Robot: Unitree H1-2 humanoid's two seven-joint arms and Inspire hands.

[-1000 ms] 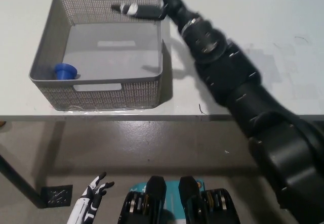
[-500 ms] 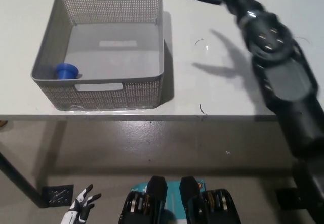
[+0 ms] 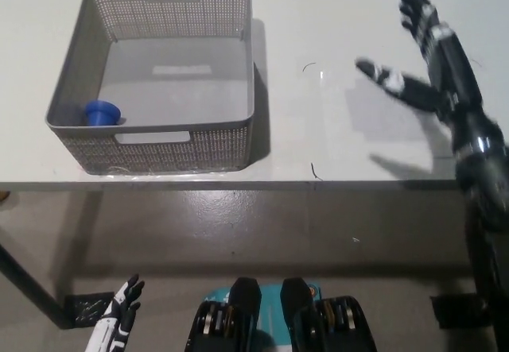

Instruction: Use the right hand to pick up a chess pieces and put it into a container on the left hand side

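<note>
A grey mesh basket [image 3: 151, 141] stands on the left part of the white table [image 3: 334, 145]. A blue chess piece [image 3: 101, 113] lies inside it, in its near left corner. My black right hand [image 3: 421, 58] hovers above the table's right side, well away from the basket, open with fingers spread and nothing in it. My white left hand [image 3: 118, 316] hangs low at the bottom left, below the table edge, fingers apart and holding nothing.
The table's front edge [image 3: 254, 183] runs across the middle of the view, with grey floor below it. A dark table leg [image 3: 32, 292] and a small dark floor plate [image 3: 83, 308] show at the lower left.
My right arm has swung from over the basket's far rim across to the table's right side and drawn back. The left hand has moved slightly left.
</note>
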